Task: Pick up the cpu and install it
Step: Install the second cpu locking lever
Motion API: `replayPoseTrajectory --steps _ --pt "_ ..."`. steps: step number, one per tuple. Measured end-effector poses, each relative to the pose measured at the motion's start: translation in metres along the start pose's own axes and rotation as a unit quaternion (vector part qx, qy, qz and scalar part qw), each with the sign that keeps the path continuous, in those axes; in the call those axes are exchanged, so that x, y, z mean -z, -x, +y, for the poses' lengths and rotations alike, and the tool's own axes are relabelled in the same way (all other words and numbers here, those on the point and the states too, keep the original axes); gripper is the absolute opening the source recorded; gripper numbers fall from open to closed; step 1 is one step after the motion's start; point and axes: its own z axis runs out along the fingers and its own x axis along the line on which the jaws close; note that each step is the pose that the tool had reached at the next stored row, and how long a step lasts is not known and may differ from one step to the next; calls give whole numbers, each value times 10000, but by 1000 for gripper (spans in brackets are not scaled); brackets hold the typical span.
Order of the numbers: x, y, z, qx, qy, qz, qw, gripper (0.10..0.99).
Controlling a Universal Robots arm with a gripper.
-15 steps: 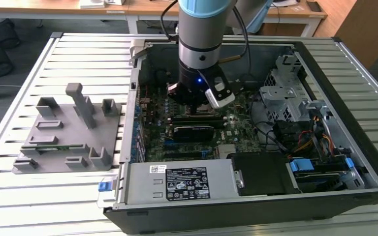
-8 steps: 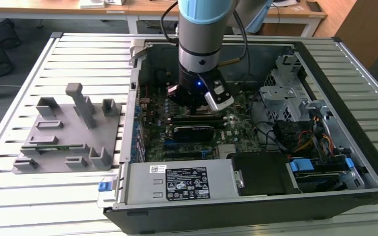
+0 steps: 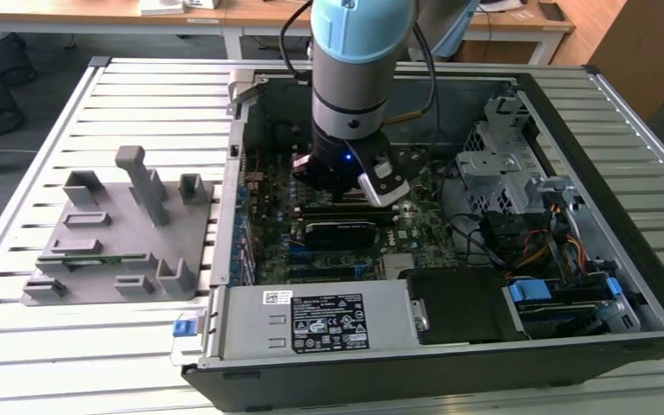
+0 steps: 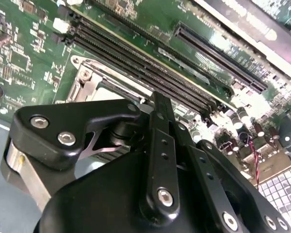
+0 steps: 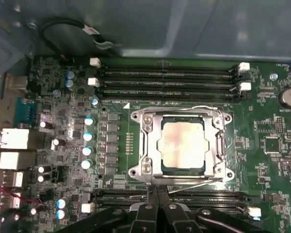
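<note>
**CPU seated in socket; pincer low over the board**

- Arm [image 3: 353, 60]: one, grey and light blue, reaching straight down into an open computer case [image 3: 563, 259] that lies on its side on a slatted metal table [image 3: 136, 95].
- Pincer [image 3: 344, 186]: black, low over the motherboard [image 3: 424, 220] in the middle of the case. In both wrist views its linkages meet with the fingertips drawn together, so it reads as narrow; nothing can be seen between them. In the first wrist view the tips [image 5: 157, 206] sit just at the near edge of the socket frame.
- CPU [image 5: 183, 142]: flat square chip with a pale, smeared metal top, lying level inside the socket, framed by the silver bracket [image 5: 145, 145] with a screw at each corner. A thin wire lever [image 5: 194, 183] runs along one side of the bracket.
- Memory slots [image 5: 165, 80]: long, black, in rows on both sides of the socket.
- Power supply [image 3: 315, 320]: grey box with a label, at the near wall of the case in the exterior view.
- Grey fixture [image 3: 118, 233]: plastic plate with upright posts, on the table at the exterior view's left, right beside the case.
</note>
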Motion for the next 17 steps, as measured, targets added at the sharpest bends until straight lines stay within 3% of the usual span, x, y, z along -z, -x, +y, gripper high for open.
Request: replayPoseTrajectory --steps 3,14,15,17 --pt "-1 -29 -40 -1 132 -1 9999 114" --pt "-50 -42 -190 -4 459 -5 9989 114" --pt "-91 -68 -216 -5 570 -6 9984 114" --pt "-113 -87 -220 -5 585 -7 9983 114"
